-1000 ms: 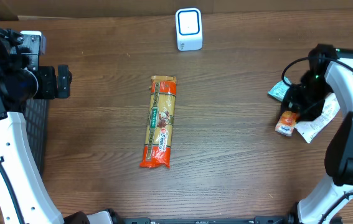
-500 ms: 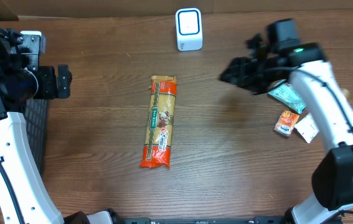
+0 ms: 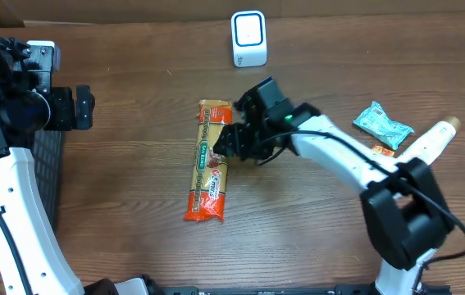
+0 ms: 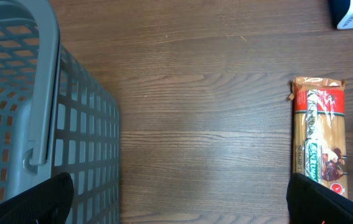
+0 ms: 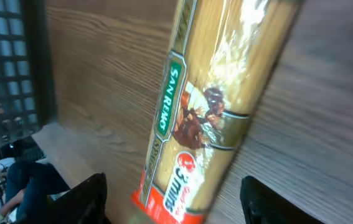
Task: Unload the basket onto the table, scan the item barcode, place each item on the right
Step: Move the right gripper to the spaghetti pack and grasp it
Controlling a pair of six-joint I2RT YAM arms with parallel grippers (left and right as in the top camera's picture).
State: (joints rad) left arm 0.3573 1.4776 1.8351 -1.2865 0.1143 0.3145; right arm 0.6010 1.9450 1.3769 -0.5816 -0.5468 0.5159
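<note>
Flanking the pasta packet's [image 3: 209, 176] long edges — right jaws apart.

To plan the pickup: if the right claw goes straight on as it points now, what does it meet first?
Most likely the pasta packet, centred ahead of the right claw in its wrist view; how far is unclear.

I see the pasta packet [image 3: 210, 161] lying lengthwise mid-frame on the table [image 3: 314, 238], with the scanner [image 3: 248, 38] behind it at top centre. The right gripper [image 3: 230, 141] sits over the packet's upper half, reaching in from its right. The left gripper [image 3: 83, 108] is well apart at upper left, by the basket [image 3: 47, 164] at the left edge. A small packet [image 3: 383, 124] and a pouch [image 3: 430, 143] lie near each other at the right.
</note>
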